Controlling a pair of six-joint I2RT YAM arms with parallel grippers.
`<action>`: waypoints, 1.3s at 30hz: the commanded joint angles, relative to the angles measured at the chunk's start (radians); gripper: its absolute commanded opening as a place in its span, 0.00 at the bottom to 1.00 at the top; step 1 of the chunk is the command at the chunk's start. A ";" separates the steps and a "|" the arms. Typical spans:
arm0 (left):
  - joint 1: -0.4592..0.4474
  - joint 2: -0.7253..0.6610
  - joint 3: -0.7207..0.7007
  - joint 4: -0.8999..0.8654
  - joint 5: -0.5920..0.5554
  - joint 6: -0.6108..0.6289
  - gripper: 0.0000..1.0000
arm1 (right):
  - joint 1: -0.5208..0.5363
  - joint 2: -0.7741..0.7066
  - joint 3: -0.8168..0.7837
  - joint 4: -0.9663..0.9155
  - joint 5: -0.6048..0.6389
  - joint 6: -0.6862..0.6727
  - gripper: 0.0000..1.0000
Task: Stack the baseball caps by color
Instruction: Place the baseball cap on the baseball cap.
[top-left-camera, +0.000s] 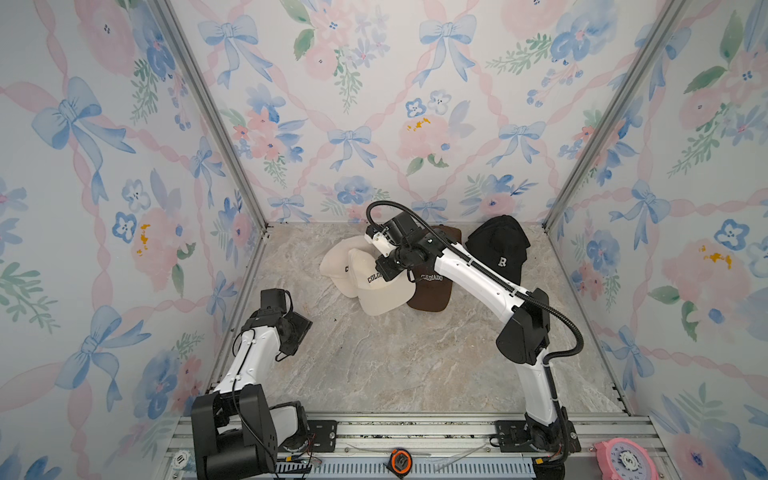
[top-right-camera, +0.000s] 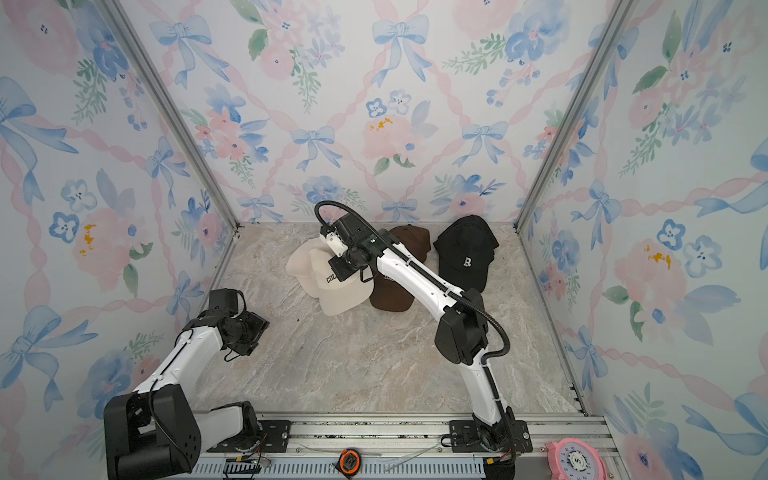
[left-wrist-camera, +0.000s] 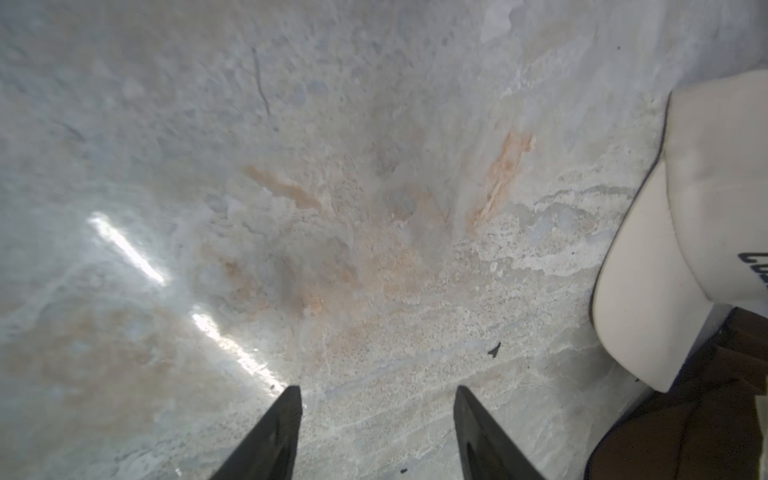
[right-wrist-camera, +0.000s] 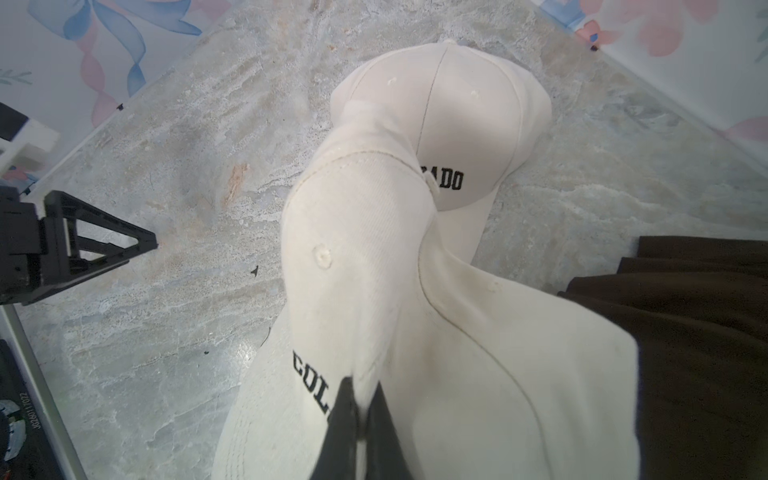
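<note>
Pinching front cream cap (right-wrist-camera: 365, 270), right jaws clamped, brown cap (top-left-camera: 430, 293) beside

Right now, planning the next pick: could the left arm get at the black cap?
Probably not: the black cap lies far right, beyond the cream caps, brown cap and right arm.

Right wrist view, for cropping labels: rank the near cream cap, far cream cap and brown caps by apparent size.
1. Near cream cap, inflated by closeness.
2-3. Far cream cap and brown caps: look alike; the brown runs off-frame.
</note>
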 joint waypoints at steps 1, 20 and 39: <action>-0.035 0.035 0.064 0.035 -0.035 -0.046 0.61 | -0.020 0.043 0.056 -0.017 -0.085 -0.045 0.00; -0.046 0.212 0.263 0.034 -0.037 -0.044 0.60 | -0.045 0.344 0.385 0.025 -0.120 -0.100 0.02; -0.046 0.394 0.408 0.035 0.014 0.000 0.58 | -0.101 0.296 0.227 0.108 -0.072 0.176 0.57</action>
